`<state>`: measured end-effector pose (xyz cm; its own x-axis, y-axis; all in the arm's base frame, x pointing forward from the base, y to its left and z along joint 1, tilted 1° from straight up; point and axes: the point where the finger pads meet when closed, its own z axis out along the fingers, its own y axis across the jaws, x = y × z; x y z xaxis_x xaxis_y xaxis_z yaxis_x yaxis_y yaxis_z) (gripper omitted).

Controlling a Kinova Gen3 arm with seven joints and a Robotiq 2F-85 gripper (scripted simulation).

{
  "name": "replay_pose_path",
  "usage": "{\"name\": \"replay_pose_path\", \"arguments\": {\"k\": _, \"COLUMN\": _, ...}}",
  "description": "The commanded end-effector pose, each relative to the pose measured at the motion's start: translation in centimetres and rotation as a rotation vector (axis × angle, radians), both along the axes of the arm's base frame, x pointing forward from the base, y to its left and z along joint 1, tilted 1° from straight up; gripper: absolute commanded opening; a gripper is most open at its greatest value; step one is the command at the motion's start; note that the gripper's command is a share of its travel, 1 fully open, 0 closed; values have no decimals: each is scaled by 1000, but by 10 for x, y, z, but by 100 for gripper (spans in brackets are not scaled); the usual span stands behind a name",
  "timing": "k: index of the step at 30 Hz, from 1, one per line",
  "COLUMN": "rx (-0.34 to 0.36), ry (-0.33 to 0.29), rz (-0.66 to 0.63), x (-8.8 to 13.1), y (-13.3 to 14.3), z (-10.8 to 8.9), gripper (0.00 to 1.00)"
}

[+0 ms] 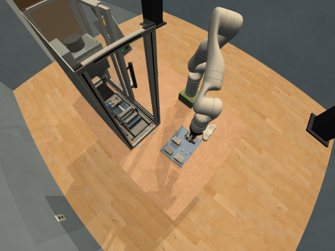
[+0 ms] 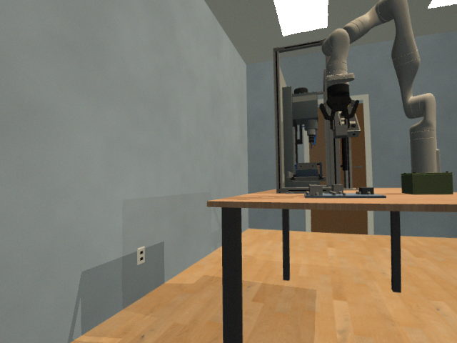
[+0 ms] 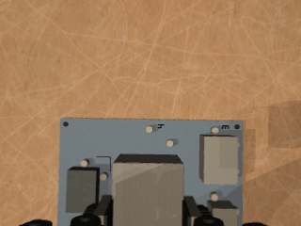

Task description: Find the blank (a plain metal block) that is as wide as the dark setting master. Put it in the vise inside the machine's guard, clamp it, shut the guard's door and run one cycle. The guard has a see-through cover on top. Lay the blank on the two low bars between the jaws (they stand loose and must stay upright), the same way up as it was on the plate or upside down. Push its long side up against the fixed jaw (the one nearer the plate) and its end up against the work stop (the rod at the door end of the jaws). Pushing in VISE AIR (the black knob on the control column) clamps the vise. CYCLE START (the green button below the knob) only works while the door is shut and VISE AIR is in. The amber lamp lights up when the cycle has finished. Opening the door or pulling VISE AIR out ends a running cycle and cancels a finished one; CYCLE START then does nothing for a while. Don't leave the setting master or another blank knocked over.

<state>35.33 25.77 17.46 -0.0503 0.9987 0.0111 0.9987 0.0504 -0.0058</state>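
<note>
My gripper is shut on a light grey blank and holds it well above the blue plate. The dark setting master stands on the plate, at the left in the wrist view. The vise is inside the guard; its loose bars are too small to make out. The black knob and green button are on the control column. No panel shows across the guard's opening facing the plate.
Other blanks stand on the plate, one near a corner, another beside it, and a third towards the guard. A black door handle stands upright beside the guard's posts. The spindle hangs above the vise.
</note>
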Motion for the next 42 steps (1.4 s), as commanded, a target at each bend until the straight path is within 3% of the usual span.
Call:
{"name": "replay_pose_path", "arguments": {"k": 1, "rx": 2, "ry": -9, "rz": -1, "x": 3, "y": 1, "z": 5, "gripper": 10}}
{"name": "replay_pose_path", "arguments": {"k": 10, "rx": 2, "ry": -9, "rz": -1, "x": 3, "y": 1, "z": 5, "gripper": 10}}
{"name": "replay_pose_path", "arguments": {"k": 15, "rx": 2, "ry": -9, "rz": -1, "x": -49, "y": 2, "z": 2, "gripper": 10}}
{"name": "replay_pose_path", "arguments": {"k": 27, "rx": 2, "ry": -9, "rz": -1, "x": -49, "y": 2, "z": 2, "gripper": 10}}
{"name": "replay_pose_path", "arguments": {"k": 32, "rx": 2, "ry": -8, "rz": -1, "x": -98, "y": 2, "z": 2, "gripper": 10}}
{"name": "replay_pose_path", "arguments": {"k": 42, "rx": 2, "ry": -8, "rz": -1, "x": -98, "y": 2, "z": 2, "gripper": 10}}
